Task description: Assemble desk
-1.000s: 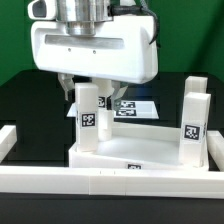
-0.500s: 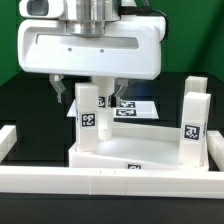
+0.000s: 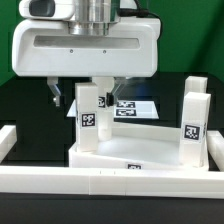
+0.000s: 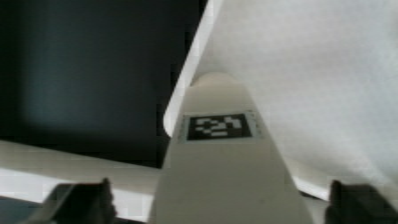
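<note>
The desk's white tray-like tabletop (image 3: 140, 150) lies on the black table. A white tagged leg (image 3: 88, 115) stands upright at its corner on the exterior view's left, with another leg (image 3: 104, 103) close behind it. Two more legs (image 3: 193, 125) stand at the exterior view's right. My gripper (image 3: 84, 95) hangs over the left leg, one finger on each side of its top. In the wrist view the leg (image 4: 221, 150) fills the middle between the dark fingertips (image 4: 80, 205). A gap shows on each side, so the gripper (image 4: 222, 205) is open around it.
A long white border rail (image 3: 100, 185) runs along the front, with a raised end (image 3: 8, 140) at the exterior view's left. The marker board (image 3: 138, 108) lies flat behind the tabletop. A green backdrop closes off the rear.
The hand has barely shifted sideways and sits centred over the left leg. The legs and tabletop have not moved.
</note>
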`<move>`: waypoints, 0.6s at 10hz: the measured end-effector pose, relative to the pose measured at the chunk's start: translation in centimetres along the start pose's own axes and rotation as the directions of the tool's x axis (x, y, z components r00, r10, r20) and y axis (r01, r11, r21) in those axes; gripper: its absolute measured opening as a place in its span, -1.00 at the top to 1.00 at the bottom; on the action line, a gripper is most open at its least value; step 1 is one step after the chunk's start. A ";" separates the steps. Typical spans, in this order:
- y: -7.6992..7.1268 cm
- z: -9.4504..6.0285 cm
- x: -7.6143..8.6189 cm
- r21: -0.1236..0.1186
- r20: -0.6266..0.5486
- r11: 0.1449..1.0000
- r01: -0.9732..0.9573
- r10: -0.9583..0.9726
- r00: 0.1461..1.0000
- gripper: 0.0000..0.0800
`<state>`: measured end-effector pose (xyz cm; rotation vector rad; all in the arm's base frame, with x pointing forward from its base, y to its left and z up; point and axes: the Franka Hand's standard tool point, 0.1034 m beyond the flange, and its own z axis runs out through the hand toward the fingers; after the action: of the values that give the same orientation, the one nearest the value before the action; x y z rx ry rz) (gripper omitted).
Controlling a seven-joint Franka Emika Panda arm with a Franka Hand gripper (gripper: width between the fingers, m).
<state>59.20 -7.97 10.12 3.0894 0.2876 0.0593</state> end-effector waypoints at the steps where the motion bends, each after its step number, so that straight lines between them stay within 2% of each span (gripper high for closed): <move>1: 0.0 0.0 0.0 0.000 0.000 1.000 -0.009 0.009 1.000 -0.32; 2: 0.0 0.0 0.0 0.000 0.000 1.000 -0.009 0.009 1.000 0.13; 3: 0.0 0.0 0.0 0.000 0.001 1.000 -0.010 0.010 1.000 0.28; 6: 0.0 0.1 -0.1 0.002 0.001 0.997 -0.074 0.074 0.997 0.28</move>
<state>59.16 -8.02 10.04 3.1012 0.1728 0.0599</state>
